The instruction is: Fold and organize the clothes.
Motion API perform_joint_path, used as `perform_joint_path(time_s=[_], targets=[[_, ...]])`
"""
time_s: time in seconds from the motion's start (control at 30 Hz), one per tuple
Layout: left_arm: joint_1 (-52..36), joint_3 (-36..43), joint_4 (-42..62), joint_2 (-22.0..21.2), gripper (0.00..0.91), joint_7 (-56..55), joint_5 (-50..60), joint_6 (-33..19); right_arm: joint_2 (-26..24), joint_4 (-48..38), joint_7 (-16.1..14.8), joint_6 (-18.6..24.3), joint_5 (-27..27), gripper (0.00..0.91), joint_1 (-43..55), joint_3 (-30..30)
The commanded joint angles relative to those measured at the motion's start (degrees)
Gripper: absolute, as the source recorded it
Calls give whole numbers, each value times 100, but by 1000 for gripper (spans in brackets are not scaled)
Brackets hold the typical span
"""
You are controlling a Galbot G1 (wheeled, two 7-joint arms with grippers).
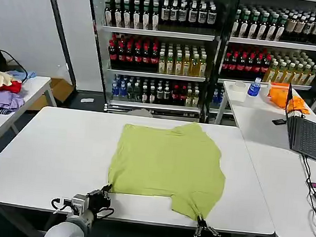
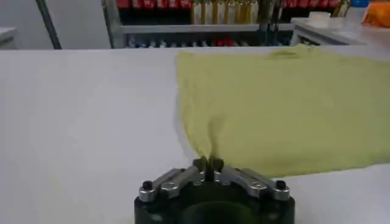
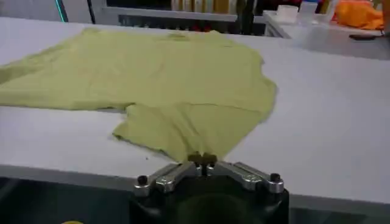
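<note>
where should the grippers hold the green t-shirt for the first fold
By its near hem corner and near sleeve, from the table's near edge. The T-shirt lies flat with one side closest; the left gripper is shut on the hem corner and the right gripper on the sleeve there, ready to lift it.

T-shirt (image 1: 165, 161) on table (image 1: 48, 153) — laptop (image 1: 310, 139) right.

White table (image 1: 48, 153), laptop (image 1: 307, 136), bottle shelves (image 1: 159, 51), orange cloth (image 1: 288, 100), garment pile (image 1: 1, 89)
</note>
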Motion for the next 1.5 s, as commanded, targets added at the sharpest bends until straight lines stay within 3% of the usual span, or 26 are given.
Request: perform_joint_path(time_s=[0.03,0.23,0.43,0.7,1.13,1.5], targets=[[636,-435,-1085,57,50,19,-329,-1,-30,754,-43,115,-7,0,-464,325],[905,-677,-1473,131,50,-9,-489,1,-17,1250,-74,207,-5,0,-830,577],[789,-754,-1457,248,50,-23,-618,1,-158,1243,-126,287,108,0,-500,854],[-4,-437,-737,516,50,1,-583,-34,-567,324,-187,434,257,0,556,775],[-1386,262,508,558,50,58,-506,-11,-1085,-842,-256,340,359,0,2304,252],[-1829,613,1088,491,50,38,-288,-32,-1317,-1761,-391,485,306,0,3232,-286]])
